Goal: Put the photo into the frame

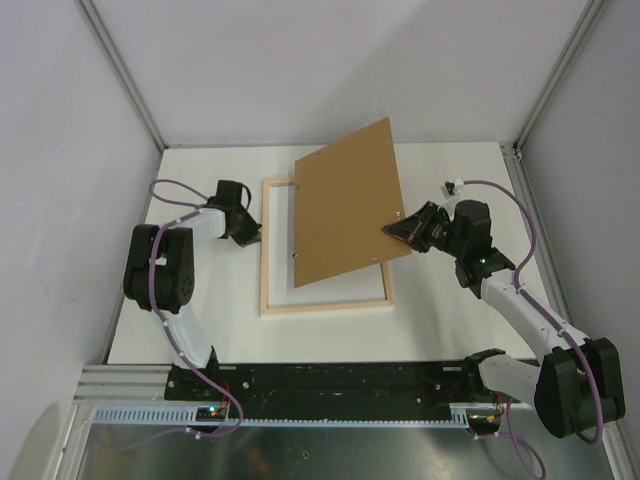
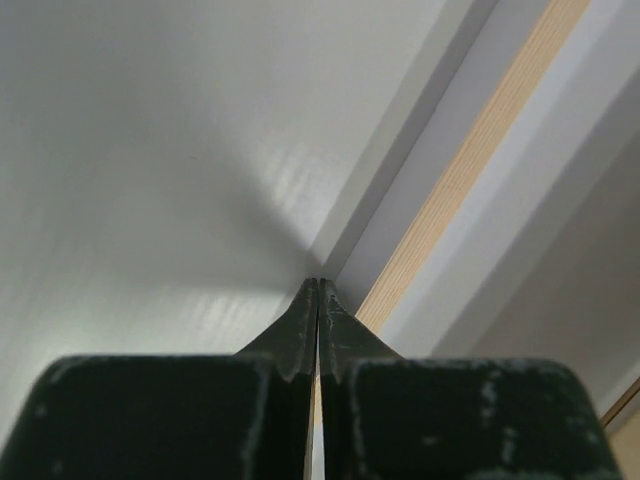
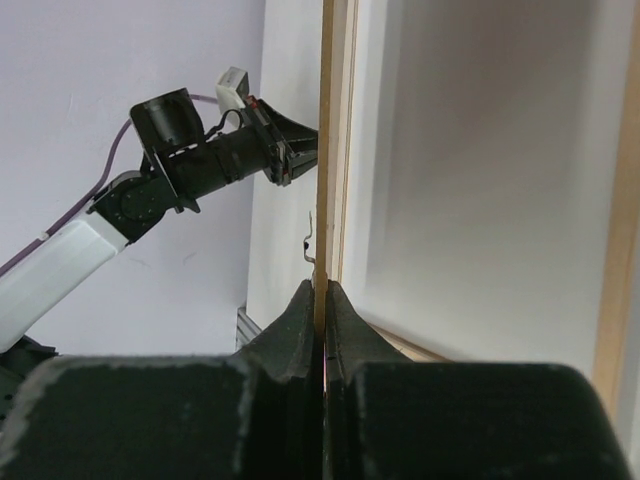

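- L gripper (image 1: pixel 250 238): clenched on nothing, tips down at the frame's (image 1: pixel 325 305) left rail, near its middle (pressing or just beside, can't tell).
- Frame: flat on the table (image 1: pixel 440 310), mid-scene, pale wood back up, white showing inside the opening. Thin rails, prob. light and stiff, likely to slide on the smooth top. Best pinned at a rail, not lifted by one corner.
- Photo: not seen in any view (maybe under the board, can't tell). Prob. thin, bendy, easily smudged, so best taken by an edge, not the face.
- Board (image 1: pixel 345 200): brown, thin, stiff-looking, held up tilted over the frame's right part, far corner out past the top rail.
- R gripper (image 1: pixel 392 230): clamped on the board's right edge, near its lower corner.
- Room: bare table L of frame and on near side; walls (image 1: pixel 60 150) close both sides and behind, so little swing for the board's far corner.
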